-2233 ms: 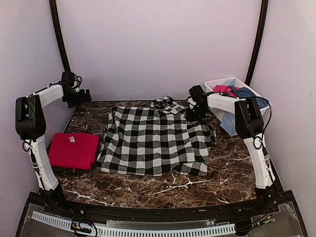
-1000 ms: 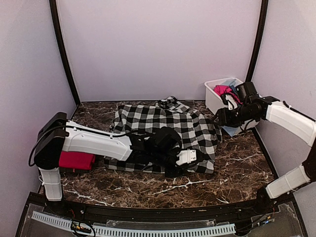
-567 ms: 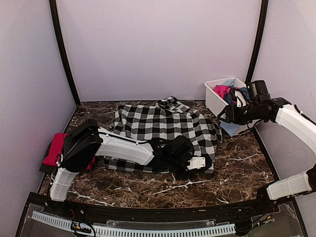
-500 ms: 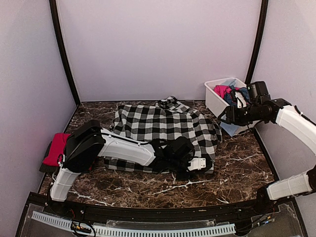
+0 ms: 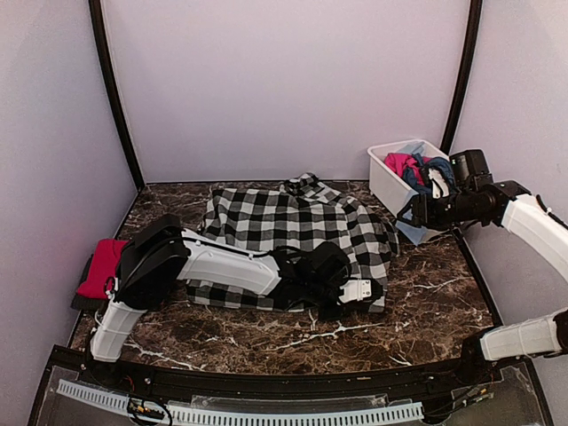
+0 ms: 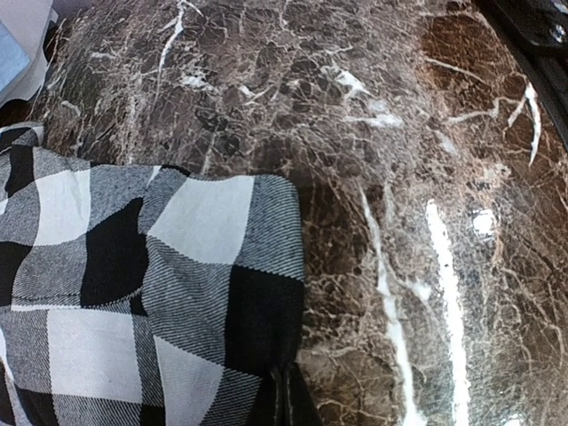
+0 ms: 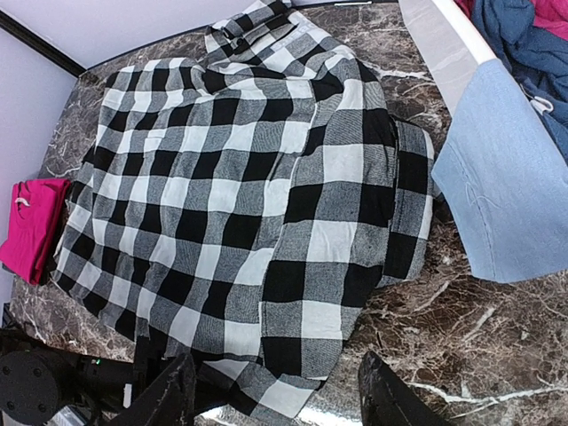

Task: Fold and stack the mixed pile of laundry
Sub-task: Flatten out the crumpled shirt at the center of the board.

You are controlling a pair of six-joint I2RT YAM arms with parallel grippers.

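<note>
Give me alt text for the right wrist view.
A checked shirt lies spread on the marble table, seen past the open, empty right gripper. A light blue cloth hangs over the tub wall at right; a folded red tee lies at far left.

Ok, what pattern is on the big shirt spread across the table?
The shirt is black-and-white checked, clearest in the right wrist view.

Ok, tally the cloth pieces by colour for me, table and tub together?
checked shirt, black and white: 1
red tee: 1
pink piece: 1
dark blue piece: 1
light blue piece: 1
Total: 5 showing; the tub may hide more.
</note>
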